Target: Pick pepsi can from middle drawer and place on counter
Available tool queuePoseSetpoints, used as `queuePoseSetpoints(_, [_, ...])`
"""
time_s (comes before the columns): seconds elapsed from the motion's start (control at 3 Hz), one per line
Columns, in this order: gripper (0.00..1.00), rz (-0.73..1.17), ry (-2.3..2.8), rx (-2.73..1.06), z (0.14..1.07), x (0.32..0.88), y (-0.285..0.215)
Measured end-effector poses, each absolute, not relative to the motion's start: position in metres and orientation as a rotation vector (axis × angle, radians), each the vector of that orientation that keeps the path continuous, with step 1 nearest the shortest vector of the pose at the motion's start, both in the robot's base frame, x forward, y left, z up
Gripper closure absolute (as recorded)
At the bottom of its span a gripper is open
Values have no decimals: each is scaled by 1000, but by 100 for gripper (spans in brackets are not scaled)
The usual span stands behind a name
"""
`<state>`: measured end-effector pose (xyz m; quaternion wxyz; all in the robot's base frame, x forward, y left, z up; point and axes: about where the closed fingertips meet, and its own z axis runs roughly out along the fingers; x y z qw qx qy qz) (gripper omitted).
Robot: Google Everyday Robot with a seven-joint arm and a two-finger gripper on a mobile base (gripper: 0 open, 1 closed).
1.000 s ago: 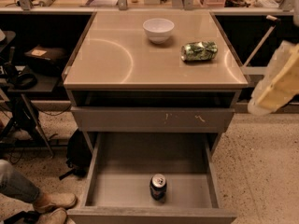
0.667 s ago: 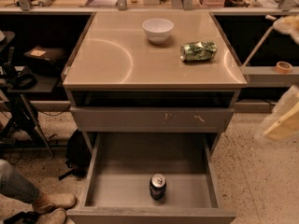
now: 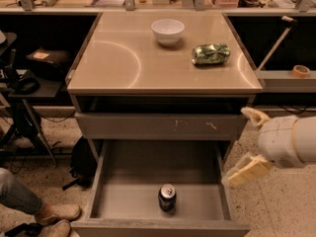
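Note:
The pepsi can [image 3: 167, 197] stands upright on the floor of the open middle drawer [image 3: 128, 201], near its front edge. The drawer is pulled out below a shut drawer front with pale scratch marks [image 3: 160, 126]. The counter [image 3: 123, 58] is the glossy tan top above. My gripper [image 3: 248, 144] is at the right of the cabinet, just outside the drawer's right wall and above the can's level. It is open and empty, with its pale fingers [image 3: 245, 170] spread towards the cabinet.
A white bowl [image 3: 168, 31] and a crushed green-and-silver can [image 3: 211, 54] lying on its side are on the counter's far half. A person's leg and shoes [image 3: 47, 216] are at the lower left. A black bag [image 3: 81, 159] and stands are left of the cabinet.
My arm has come down and leftward along the right side, from counter height to beside the open drawer. The can and the counter items have not moved.

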<state>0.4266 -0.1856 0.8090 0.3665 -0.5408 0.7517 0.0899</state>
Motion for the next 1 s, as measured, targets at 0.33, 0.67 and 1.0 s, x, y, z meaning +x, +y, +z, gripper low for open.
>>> queuePoseSetpoints(0.33, [0, 362, 1942, -1307, 777, 439, -179])
queuePoseSetpoints(0.67, [0, 363, 1942, -1307, 777, 439, -179])
queuePoseSetpoints(1.0, [0, 453, 1917, -1247, 753, 433, -177])
